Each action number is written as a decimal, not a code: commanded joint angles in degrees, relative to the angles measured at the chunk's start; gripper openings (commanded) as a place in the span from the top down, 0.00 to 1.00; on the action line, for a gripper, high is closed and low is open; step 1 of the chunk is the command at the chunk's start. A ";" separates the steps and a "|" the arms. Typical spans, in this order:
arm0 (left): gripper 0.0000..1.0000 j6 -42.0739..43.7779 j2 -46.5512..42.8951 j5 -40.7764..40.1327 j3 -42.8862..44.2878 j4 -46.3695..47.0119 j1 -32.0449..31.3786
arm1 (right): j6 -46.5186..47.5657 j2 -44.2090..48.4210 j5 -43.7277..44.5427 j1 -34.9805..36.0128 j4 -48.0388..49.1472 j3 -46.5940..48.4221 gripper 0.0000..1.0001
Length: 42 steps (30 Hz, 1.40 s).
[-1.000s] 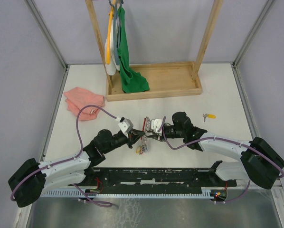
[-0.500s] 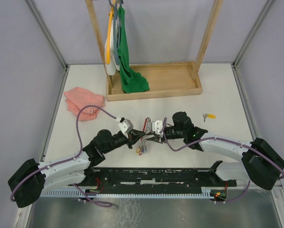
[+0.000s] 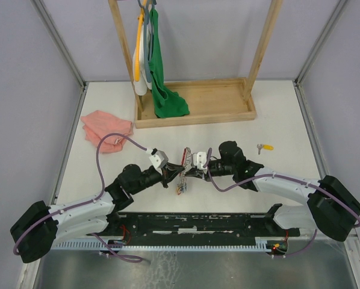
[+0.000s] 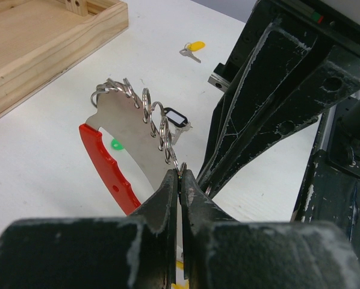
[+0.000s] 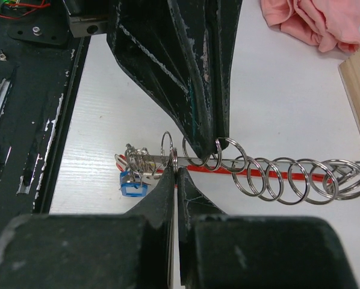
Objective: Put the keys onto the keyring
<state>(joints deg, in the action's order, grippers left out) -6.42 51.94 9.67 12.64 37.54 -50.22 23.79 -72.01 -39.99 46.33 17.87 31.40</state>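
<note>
Top view, keyring: held between the two arms near the table's front edge, a bunch of keys dangling beneath it.
Top view, yellow-tagged key: alone on the table, well off to the right.
Left wrist, left gripper: jaws pinched tight on the keyring's thin edge, beside its red grip.
Left wrist, black-tagged key: lying on the table behind the ring-lined edge.
Right wrist, right gripper: jaws closed flat on the keyring, next to a row of split rings.
Right wrist, pink cloth: far corner.
</note>
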 commanded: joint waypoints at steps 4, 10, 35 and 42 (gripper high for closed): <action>0.86 -3.65 -0.28 -7.18 -0.08 4.12 0.14 | 5.14 5.43 3.96 0.16 -8.12 5.38 0.99; 0.61 -8.08 -3.02 -12.60 -1.76 1.78 0.15 | 14.02 6.85 10.08 1.47 -18.83 10.98 0.99; 0.48 3.86 -2.88 -2.25 -1.74 8.21 0.12 | 14.74 6.99 12.18 2.02 -16.43 11.36 0.99; 0.51 10.06 -4.06 -0.44 -6.17 18.31 0.12 | 7.13 9.44 7.95 -0.33 -4.21 5.59 0.99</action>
<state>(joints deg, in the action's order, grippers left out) -3.22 48.18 6.70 7.75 46.48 -50.22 36.99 -65.25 -27.83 47.59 0.54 38.92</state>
